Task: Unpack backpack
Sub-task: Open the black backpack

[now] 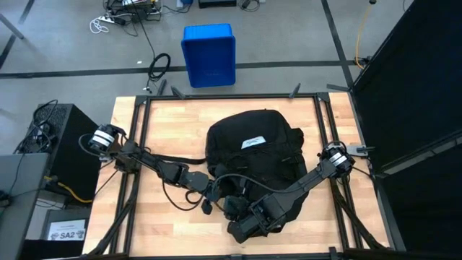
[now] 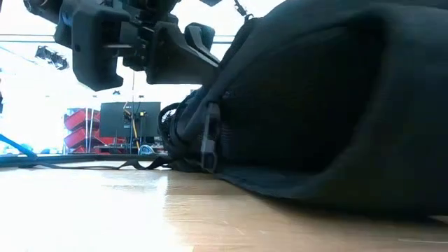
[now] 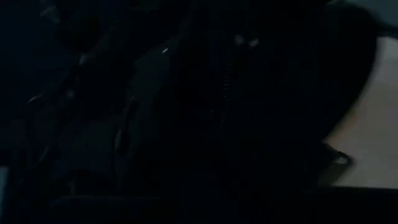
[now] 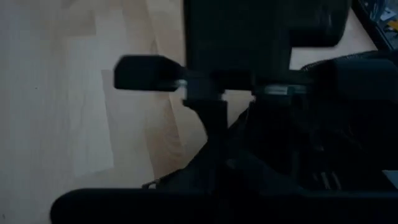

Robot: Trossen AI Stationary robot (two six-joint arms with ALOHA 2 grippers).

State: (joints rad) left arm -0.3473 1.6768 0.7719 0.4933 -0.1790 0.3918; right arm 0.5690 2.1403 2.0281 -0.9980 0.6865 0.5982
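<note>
The black backpack (image 1: 249, 162) lies on the wooden table (image 1: 170, 123) with its white label (image 1: 253, 142) facing up. In the low view its bulk (image 2: 336, 105) fills the right side. My left gripper (image 1: 214, 193) reaches in from the table's left and stands shut at the backpack's near left side. The low view shows it (image 2: 199, 38) at the bag's upper edge. My right gripper (image 1: 242, 227) comes in from the right and hovers over the backpack's near end, shut. Its fingers are hidden in the dark. My left gripper's shut fingers (image 4: 214, 127) run slanting down from the table's left into a fold of the backpack's near left side (image 4: 208, 163). Which part they have is lost, black against black. My right gripper: I cannot tell whether it touches the backpack.
Black straps and cords (image 1: 170, 160) trail from the backpack across the table's left half. Bare wood lies along the left and far sides. A blue plastic bin (image 1: 209, 54) stands on the floor beyond the far edge. A black box (image 1: 61, 141) stands left of the table.
</note>
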